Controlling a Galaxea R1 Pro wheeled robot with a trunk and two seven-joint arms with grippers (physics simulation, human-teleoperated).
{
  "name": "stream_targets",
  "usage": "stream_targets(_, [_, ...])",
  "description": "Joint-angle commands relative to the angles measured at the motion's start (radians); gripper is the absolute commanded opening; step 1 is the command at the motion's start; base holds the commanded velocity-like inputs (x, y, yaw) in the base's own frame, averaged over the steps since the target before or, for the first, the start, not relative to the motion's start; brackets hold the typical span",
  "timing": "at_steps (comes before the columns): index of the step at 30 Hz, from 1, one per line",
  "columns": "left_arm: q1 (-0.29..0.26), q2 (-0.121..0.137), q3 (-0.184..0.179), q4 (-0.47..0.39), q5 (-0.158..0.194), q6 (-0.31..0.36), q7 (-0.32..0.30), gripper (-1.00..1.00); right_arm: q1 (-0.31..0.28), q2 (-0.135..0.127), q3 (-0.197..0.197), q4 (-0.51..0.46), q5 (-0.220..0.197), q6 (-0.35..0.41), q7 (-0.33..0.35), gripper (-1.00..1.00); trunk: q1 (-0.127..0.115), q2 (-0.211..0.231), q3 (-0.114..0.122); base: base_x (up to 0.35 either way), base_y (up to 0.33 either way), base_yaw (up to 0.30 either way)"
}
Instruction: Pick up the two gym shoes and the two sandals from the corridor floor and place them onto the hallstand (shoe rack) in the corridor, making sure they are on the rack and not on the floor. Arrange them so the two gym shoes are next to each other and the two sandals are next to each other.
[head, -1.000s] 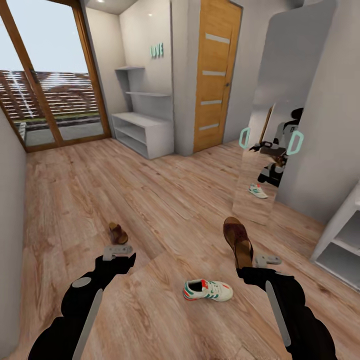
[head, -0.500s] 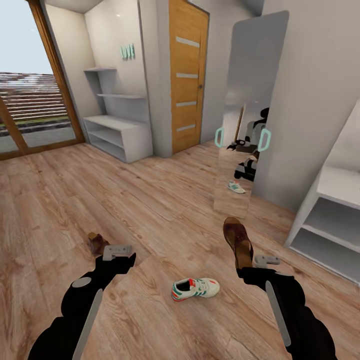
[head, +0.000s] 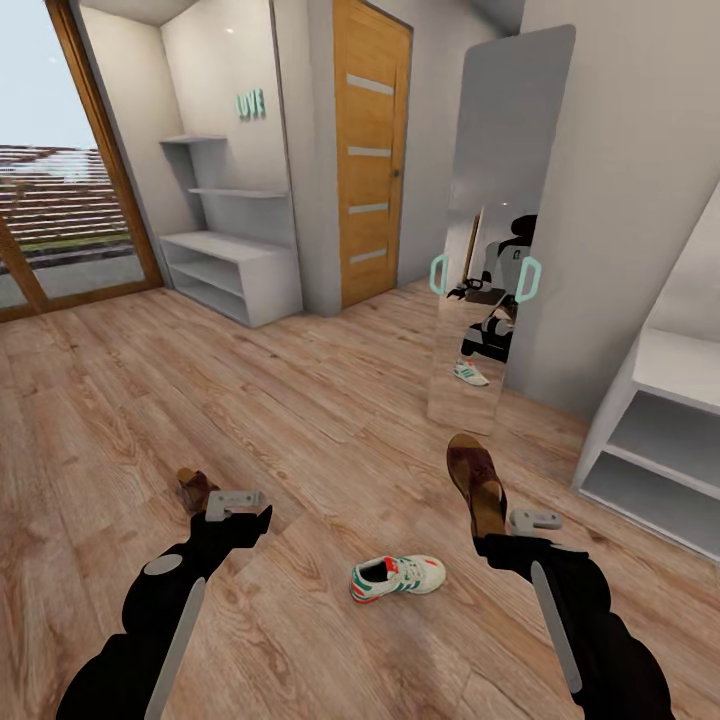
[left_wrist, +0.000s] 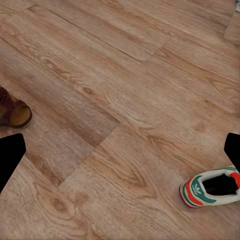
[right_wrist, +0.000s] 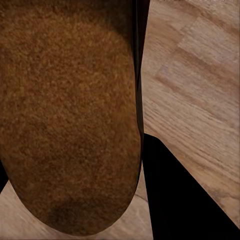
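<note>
Meanwhile, right pincer (head: 497, 530) grasping sandal (head: 476, 483), left pincer (head: 238, 505) released, gym shoe (head: 397, 577) on floor (head: 330, 420).

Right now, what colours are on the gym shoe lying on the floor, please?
White gym shoe, green stripes, red-orange accents; clearest in the head view.

My two arms are black and shiny, thick and round like fat tubes. Each one has a long grey stripe running down the top. My left arm (head: 165, 610) also has a small grey oval patch near the wrist. At the end of each arm sits a light grey metal piece with small round holes in it. My left claw (head: 236, 500) is that pale grey on a black pointed wrist. My right claw (head: 534, 520) looks the same. In my wrist cameras, my fingertips (left_wrist: 10, 157) show as plain flat black shapes with no marks on them.
</note>
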Motion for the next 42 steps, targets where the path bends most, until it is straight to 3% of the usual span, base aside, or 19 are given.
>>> stream_targets(1, [-0.001,0.0,0.0,-0.001,0.0,0.005,0.0,1.0,-0.001,0.001,-0.001,-0.001,-0.003,0.005,-0.003,-1.0,0.0,0.0,-0.001,0.0,0.0,0.0])
stream_targets(18, [-0.001,0.0,0.0,-0.001,0.0,0.006,0.0,1.0,-0.001,0.001,-0.002,-0.002,-0.002,0.005,-0.002,-1.0,0.0,0.0,0.004,0.0,0.011,-0.223])
stream_targets(33, [-0.001,0.0,0.0,-0.001,0.0,0.005,0.0,1.0,-0.001,0.001,-0.002,-0.002,-0.002,0.005,-0.002,-1.0,0.0,0.0,0.005,0.0,0.152,-0.124])
stream_targets(42, [-0.001,0.0,0.0,-0.001,0.0,0.005,0.001,1.0,-0.001,0.001,-0.002,-0.002,-0.002,0.005,-0.002,-1.0,0.0,0.0,0.005,0.0,0.034,-0.265])
